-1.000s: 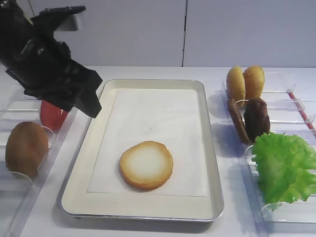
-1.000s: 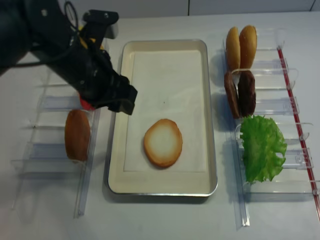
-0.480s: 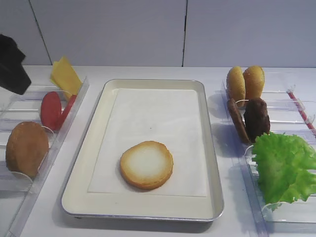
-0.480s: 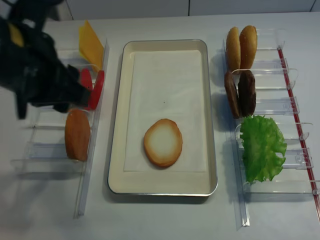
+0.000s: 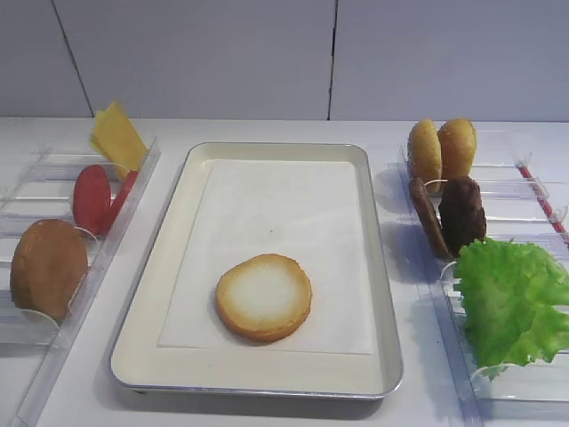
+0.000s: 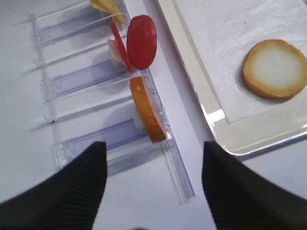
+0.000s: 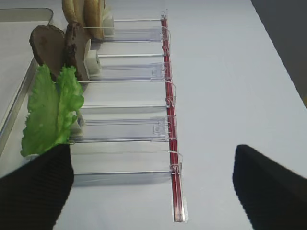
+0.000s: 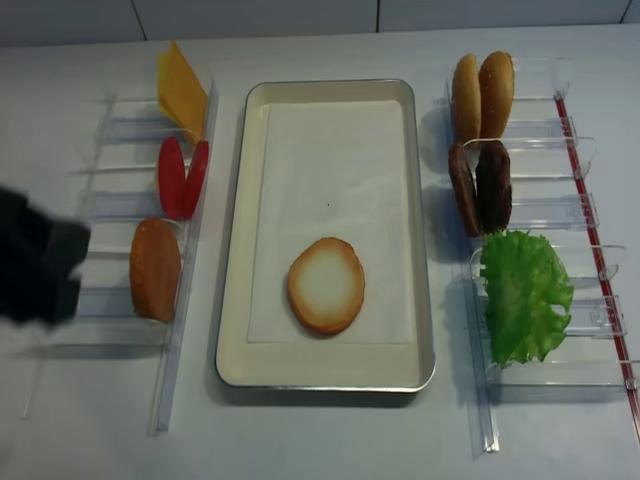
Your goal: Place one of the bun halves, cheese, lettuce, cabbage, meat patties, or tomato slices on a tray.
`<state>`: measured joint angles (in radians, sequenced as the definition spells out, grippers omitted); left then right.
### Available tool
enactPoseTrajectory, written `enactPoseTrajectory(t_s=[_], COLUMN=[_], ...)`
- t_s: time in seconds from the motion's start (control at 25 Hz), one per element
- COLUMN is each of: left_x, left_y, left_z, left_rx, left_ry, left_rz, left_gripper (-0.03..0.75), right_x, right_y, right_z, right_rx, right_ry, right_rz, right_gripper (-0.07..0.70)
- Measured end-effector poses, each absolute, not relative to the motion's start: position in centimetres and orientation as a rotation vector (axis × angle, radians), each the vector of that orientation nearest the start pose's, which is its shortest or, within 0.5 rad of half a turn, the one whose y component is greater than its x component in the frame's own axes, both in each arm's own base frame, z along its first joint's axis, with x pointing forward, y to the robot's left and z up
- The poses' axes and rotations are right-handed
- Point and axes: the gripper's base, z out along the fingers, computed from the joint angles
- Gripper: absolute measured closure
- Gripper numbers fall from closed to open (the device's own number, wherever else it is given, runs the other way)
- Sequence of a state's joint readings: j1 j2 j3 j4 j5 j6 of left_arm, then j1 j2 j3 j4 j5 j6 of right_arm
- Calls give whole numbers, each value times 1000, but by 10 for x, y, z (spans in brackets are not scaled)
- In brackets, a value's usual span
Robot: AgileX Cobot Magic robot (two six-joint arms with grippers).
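One bun half (image 5: 264, 297) lies flat on the paper-lined tray (image 5: 160, 267). The left rack holds cheese (image 8: 182, 92), tomato slices (image 8: 180, 177) and an upright bun half (image 8: 155, 270). The right rack holds bun halves (image 8: 482, 92), meat patties (image 8: 482, 187) and lettuce (image 8: 523, 295). Cabbage is out of view. My left gripper (image 6: 152, 148) is open and empty, above the table just short of the left rack's bun half (image 6: 147, 110). My right gripper (image 7: 151, 153) is also open and empty, over the near end of the right rack beside the lettuce (image 7: 50, 112).
Clear plastic racks flank the tray: one on the left (image 8: 120, 205), one on the right (image 8: 560, 215) with a red strip (image 7: 169, 110) along its outer side. The left arm (image 8: 35, 270) shows as a dark blur at the left edge.
The left arm has pulled back from the tray's left edge to the far left, uncovering the cheese and tomato slices. The bun half on the tray has not moved.
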<state>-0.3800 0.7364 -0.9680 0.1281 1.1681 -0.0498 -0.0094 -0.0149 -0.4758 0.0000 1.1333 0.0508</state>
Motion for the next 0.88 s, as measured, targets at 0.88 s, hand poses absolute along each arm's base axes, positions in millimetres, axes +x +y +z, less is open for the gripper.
enactPoseTrajectory(t_s=[0.88], left_x=[-8], left_y=[12], left_z=[265], left_rx=[283], left_ry=[2144], left_rz=[-165], left_gripper=[291], right_x=[-8], right_y=[0], right_z=[265], right_rx=[64], right_ry=[2125], right_rz=[24], right_gripper=[-63])
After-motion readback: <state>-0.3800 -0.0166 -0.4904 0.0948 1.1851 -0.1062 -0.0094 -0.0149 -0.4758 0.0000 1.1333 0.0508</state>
